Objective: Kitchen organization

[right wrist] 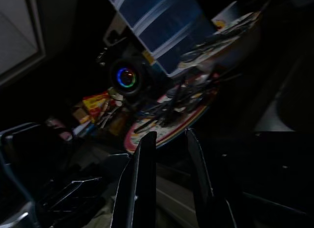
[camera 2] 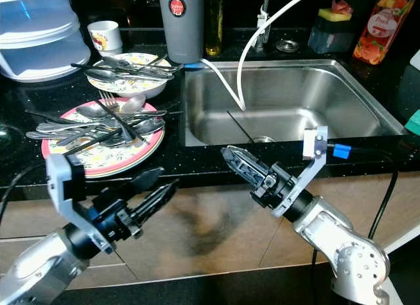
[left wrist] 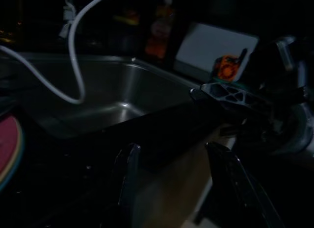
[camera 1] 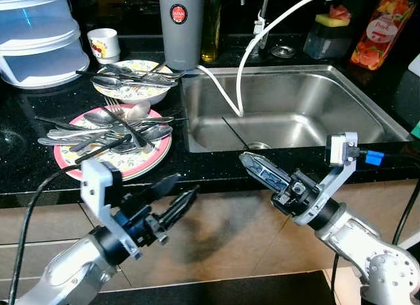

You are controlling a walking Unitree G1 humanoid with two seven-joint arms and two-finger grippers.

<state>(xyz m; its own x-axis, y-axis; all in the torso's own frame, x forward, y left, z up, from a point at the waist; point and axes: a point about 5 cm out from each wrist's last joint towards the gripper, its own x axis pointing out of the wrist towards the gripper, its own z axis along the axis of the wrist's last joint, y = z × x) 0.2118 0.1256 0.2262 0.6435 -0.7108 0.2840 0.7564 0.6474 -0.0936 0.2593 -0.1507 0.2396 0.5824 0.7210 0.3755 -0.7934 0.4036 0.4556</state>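
Nearest, both arms are raised in front of the bench's front edge, below the sink. The left hand (camera 1: 174, 203) sits low and to the left of the sink, its two black fingers apart with nothing between them, pointing toward the right hand (camera 1: 257, 166), which hangs just under the sink's front rim with its fingers a little apart and likewise empty. Just beyond them runs the black speckled bench (camera 1: 216, 170). Left of the sink on it lies a pink-rimmed plate (camera 1: 149, 159) heaped with loose spoons and forks (camera 1: 108, 126), some handles poking out past the rim. Behind that plate, still left of the sink, a patterned bowl (camera 1: 134, 92) carries more cutlery across its top. The steel sink (camera 1: 295, 108) holds a white hose (camera 1: 226, 88) that loops down into it. Behind the sink's left corner stands a grey tumbler (camera 1: 182, 26), with a small white cup (camera 1: 104, 44) and a stack of clear blue containers (camera 1: 36, 36) farther left, and a red bottle (camera 1: 382, 31) at the sink's far right. The cutlery looks light, stiff and slippery, and tangled, so one piece is best taken by a handle that overhangs the plate; the plate and bowl are likely breakable and want a grip on the rim.
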